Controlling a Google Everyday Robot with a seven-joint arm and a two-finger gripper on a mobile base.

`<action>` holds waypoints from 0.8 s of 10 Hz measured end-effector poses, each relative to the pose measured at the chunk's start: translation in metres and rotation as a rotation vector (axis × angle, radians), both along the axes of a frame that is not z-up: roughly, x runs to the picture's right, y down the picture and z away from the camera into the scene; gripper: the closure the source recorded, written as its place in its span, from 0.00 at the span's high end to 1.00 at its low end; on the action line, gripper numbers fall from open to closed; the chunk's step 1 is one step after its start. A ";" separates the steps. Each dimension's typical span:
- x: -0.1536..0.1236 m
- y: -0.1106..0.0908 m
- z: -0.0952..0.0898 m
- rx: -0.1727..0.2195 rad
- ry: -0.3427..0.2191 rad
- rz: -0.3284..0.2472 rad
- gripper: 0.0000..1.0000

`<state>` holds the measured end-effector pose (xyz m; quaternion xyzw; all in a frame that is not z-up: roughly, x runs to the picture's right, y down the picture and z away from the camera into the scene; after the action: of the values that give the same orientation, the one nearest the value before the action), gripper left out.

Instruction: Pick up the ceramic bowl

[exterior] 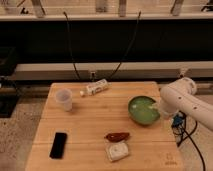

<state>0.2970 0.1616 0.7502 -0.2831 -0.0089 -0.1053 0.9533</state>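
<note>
Presently: ceramic bowl (142, 111), centre-right of frame; gripper (157, 107) at its right rim, seemingly placed for grasping; open or closed, cannot tell.

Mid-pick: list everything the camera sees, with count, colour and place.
ceramic bowl: one, green, right side of the table
cup: one, translucent white, upright, far left of the table
bottle: one, white, on its side at the far edge
phone: one, black, flat, near left corner
brown object: one, reddish-brown, near middle; kind unclear
packet: one, white, just in front of the brown object
table: one, light wood
cables: two, black, hanging behind the table
arm: one, white, right of the table
gripper: one, at the bowl's right rim, mostly hidden by the arm
</note>
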 end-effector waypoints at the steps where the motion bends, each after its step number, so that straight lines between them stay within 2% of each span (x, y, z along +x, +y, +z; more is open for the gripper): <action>1: 0.001 0.008 0.008 -0.004 -0.009 0.000 0.80; 3: 0.003 0.018 0.019 -0.008 -0.020 0.001 0.80; 7: 0.005 0.027 0.033 -0.019 -0.032 -0.003 0.80; 8: 0.004 0.033 0.042 -0.026 -0.036 -0.005 0.80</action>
<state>0.3012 0.1948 0.7919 -0.2933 -0.0265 -0.1124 0.9490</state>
